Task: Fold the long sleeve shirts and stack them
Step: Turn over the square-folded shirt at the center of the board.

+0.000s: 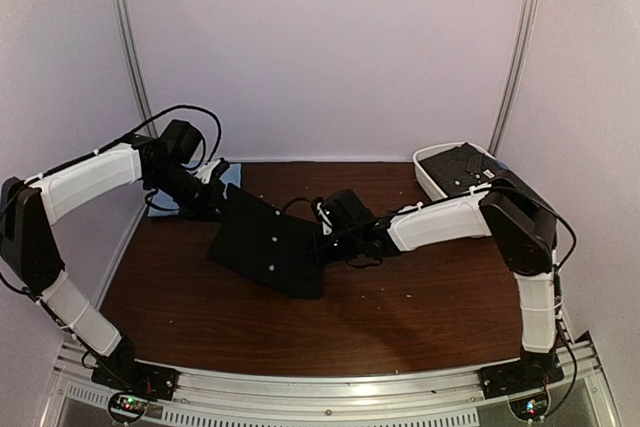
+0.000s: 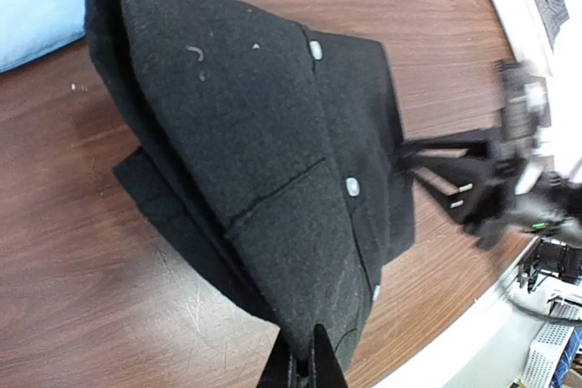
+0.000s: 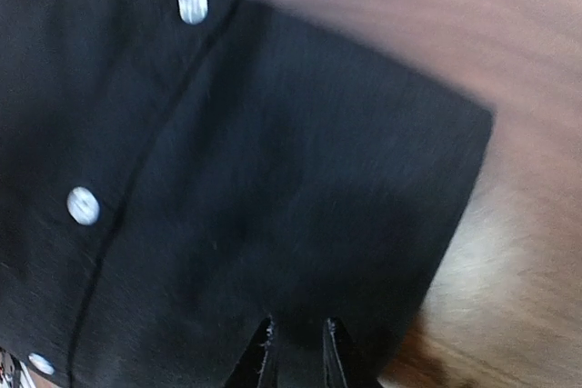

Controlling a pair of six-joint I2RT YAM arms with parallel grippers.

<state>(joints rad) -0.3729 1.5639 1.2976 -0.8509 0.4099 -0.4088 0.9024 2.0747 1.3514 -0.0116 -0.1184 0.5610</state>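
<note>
Black shirt (image 1: 268, 245): mid-table, partly folded into several layers, button strip facing up. Far-left corner lifted off the wood, the rest sloping down to lie on the table (image 1: 400, 312).
Handling: soft, light and limp by the look of it. Likely to sag wherever unsupported, with the layers apt to slide apart. Nothing fragile, though the pale buttons (image 3: 193, 3) are small hard lumps best kept out of a pinch.
Where to take hold: at corners and folded edges, through all the layers at once. Two holds well apart should keep the fold taut.
Left gripper (image 2: 305, 363): pressed together on a corner of the black cloth, which rises to the fingertips like a tent.
Left arm: reaching far forward from its base, elbow high at the left wall, wrist tipped down over the shirt's far-left corner.
Right gripper (image 3: 296, 352): fingers nearly together with a thin gap between, set at the shirt's right edge. Cannot tell whether any cloth is actually nipped.
Right arm: bent sharply at the elbow near the right wall, forearm stretched low and leftward across the wood.
Light blue shirt (image 1: 231, 176): just beyond the black one at the far left, not touching it but partly hidden from view by it.
White tub (image 1: 428, 185): far-right corner, dark pale-dotted cloth inside, well apart from both grippers.
</note>
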